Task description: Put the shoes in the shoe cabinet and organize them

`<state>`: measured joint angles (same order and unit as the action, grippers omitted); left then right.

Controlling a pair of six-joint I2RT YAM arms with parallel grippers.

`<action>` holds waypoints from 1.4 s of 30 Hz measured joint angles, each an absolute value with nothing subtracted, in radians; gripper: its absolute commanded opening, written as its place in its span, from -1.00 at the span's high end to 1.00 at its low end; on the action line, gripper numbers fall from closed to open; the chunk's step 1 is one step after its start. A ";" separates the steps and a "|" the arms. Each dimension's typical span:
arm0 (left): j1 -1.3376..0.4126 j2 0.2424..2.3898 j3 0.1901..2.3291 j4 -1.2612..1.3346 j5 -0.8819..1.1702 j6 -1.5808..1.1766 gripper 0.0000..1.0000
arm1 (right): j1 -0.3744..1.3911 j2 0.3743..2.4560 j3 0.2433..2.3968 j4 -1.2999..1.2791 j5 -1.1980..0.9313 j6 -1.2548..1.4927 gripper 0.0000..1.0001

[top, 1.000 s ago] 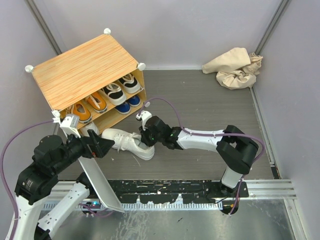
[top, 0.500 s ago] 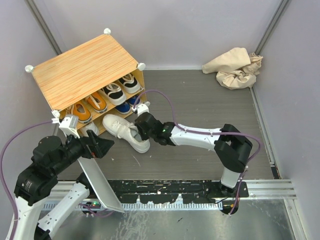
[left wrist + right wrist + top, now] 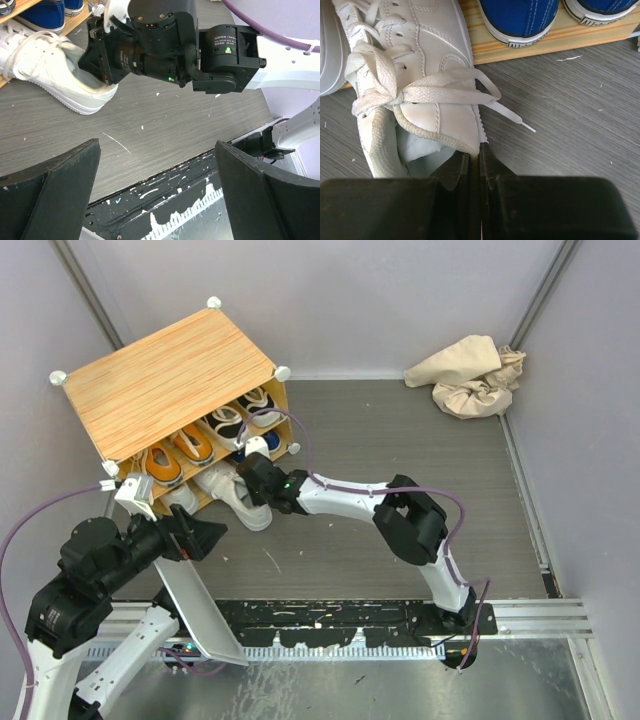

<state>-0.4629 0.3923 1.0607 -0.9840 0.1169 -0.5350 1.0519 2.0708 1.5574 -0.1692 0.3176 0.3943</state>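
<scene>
At the near edge of the table point(image 3: 450, 460), the left gripper point(image 3: 205, 537) hangs over the grey, paint-flecked surface. Its dark fingers point(image 3: 50, 195) are spread wide with nothing between them. A flat white panel point(image 3: 195, 600) lies slanted just beside that arm.

Further in, the right gripper point(image 3: 480, 155) is pinched nearly closed on the side of a white shoe point(image 3: 420, 65), at the collar near the heel. The shoe is plain white leather with stitched seams, small punched holes over the toe and a paler padded lining. Its flat laces point(image 3: 420, 92) are tied in a bow, with one loose end trailing onto the table. The heel sits on the table while the toe reaches past the front edge of the cabinet's bottom board. A second white shoe point(image 3: 327, 50) lies just beside it on the left.

Beyond them, the blue shoes point(image 3: 520, 15) sit on the lower shelf, with white-edged soles. On the upper shelf are the orange shoes point(image 3: 165, 465) and, next to them, the black shoes point(image 3: 228, 427) with white soles and laces. The cabinet point(image 3: 165, 375) has a striped orange-tan top and white round knobs point(image 3: 283, 372) at its corners.

Well apart in the far right corner lies a crumpled beige cloth point(image 3: 470, 375).
</scene>
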 measured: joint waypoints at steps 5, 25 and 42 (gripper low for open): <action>-0.463 0.386 1.061 -0.984 0.121 -0.535 -0.96 | 1.058 2.124 1.678 -0.232 0.352 0.423 0.69; -0.463 0.377 1.050 -0.975 0.144 -0.540 -0.96 | 1.058 1.837 1.334 -0.007 0.171 0.361 -1.00; -0.463 0.377 1.031 -0.973 0.146 -0.543 -0.96 | 1.065 1.877 1.260 0.084 -0.017 0.242 -0.96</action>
<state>-0.4629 0.3771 1.0306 -0.9726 0.1463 -0.5430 1.0653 1.8774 1.2598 0.0845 -0.0166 0.2424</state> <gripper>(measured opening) 0.980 0.985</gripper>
